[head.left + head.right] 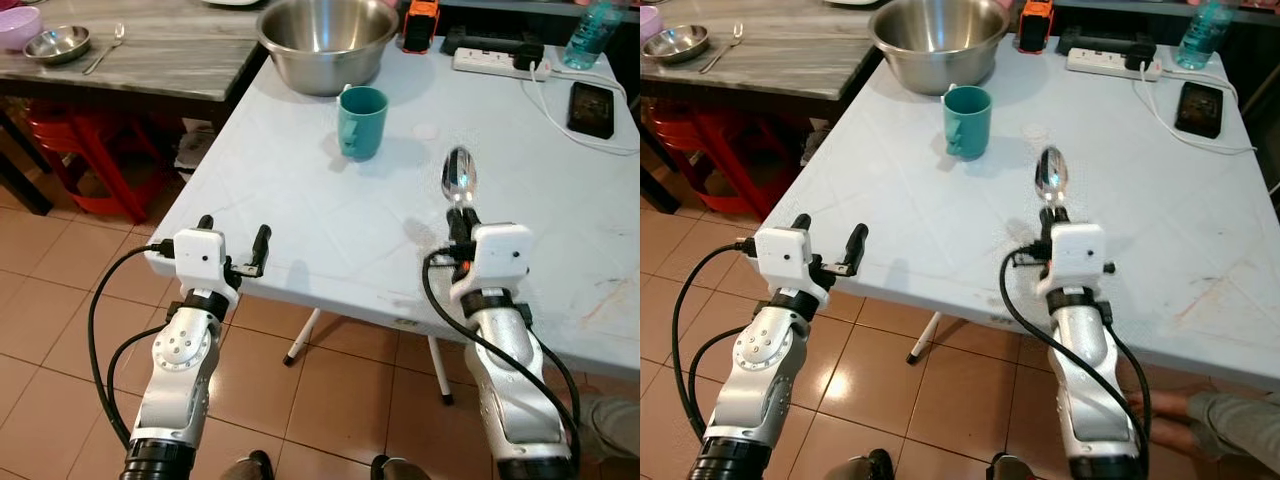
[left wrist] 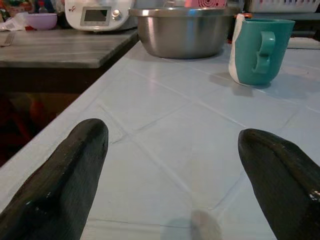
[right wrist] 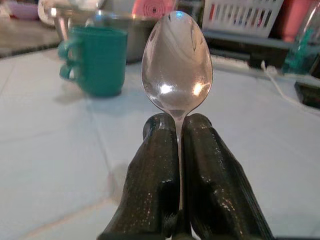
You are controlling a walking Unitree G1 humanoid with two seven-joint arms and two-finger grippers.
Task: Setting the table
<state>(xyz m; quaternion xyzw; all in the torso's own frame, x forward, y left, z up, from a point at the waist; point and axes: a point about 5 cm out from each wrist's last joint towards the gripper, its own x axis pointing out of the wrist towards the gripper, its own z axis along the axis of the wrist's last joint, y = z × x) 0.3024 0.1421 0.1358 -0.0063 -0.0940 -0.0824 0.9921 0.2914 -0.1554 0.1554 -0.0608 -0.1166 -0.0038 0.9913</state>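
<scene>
Our right gripper (image 1: 460,215) pinches the spoon (image 1: 459,175) by its handle above the table (image 1: 330,230), near the mug (image 1: 361,121); left gripper (image 1: 232,243) gapes empty. Light, stiff, probably slippery steel.

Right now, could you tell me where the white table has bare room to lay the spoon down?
The near half of the white table is bare, between the teal mug and the front edge, under the spoon in the right gripper. The far edge is crowded: steel bowl, power strip, phone.
</scene>
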